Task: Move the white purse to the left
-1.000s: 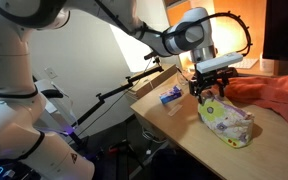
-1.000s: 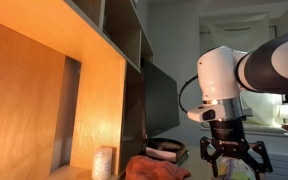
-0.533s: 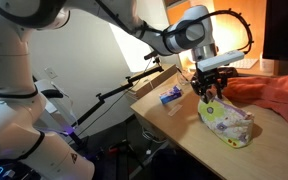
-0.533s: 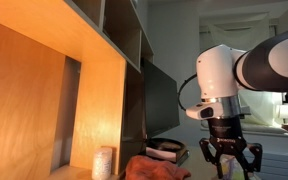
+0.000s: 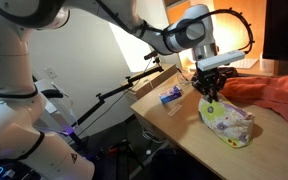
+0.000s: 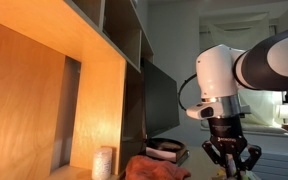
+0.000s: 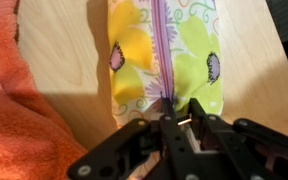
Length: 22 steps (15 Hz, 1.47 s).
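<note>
The white purse (image 5: 227, 122) lies on the wooden table (image 5: 174, 126), a soft pouch with green, yellow and pink print. In the wrist view the purse (image 7: 169, 50) runs away from me, its purple zipper down the middle. My gripper (image 7: 181, 112) stands over its near end, and the two black fingers have closed in to a narrow gap that is still closing on the fabric at the zipper's end. In an exterior view the gripper (image 5: 210, 96) points down onto the purse's end nearest the blue packet. The purse is mostly hidden in the exterior view where the gripper (image 6: 232, 168) hangs low.
A large orange-pink cloth (image 5: 279, 95) lies just beyond the purse and shows at the side of the wrist view as the cloth (image 7: 14, 110). A small blue packet (image 5: 171, 96) sits near the table's edge. Wooden shelving (image 6: 44, 90) and a white roll (image 6: 104, 162) stand nearby.
The fingers were spread wide a second ago and have drawn together onto the purse's end. The arm has barely moved.
</note>
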Tool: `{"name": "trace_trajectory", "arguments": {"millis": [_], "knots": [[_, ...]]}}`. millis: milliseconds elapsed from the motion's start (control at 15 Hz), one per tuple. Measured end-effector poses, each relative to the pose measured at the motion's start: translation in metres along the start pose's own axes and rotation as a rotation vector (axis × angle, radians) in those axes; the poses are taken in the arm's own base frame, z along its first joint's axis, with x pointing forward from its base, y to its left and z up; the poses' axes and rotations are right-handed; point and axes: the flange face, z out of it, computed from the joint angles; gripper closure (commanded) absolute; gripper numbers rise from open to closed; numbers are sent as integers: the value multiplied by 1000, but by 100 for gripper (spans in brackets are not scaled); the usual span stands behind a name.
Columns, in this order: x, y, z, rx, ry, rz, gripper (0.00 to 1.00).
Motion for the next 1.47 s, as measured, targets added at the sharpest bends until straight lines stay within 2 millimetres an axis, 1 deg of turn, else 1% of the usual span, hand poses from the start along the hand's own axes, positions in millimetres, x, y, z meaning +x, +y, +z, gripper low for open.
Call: {"name": "trace_trajectory", "arguments": {"millis": [67,133,267,933,1133,1467], "knots": [[-1,0,-3,0,-2,2,98],[-2,0,-5,0,-3,3,95],[-2,0,-5,-1,-6,1,100],[-1,0,-7,-7,-32,-18,99],[1,-1,-13,-18,-59,-23,99],[6,-5,-31,-44,-114,-22,99]]}}
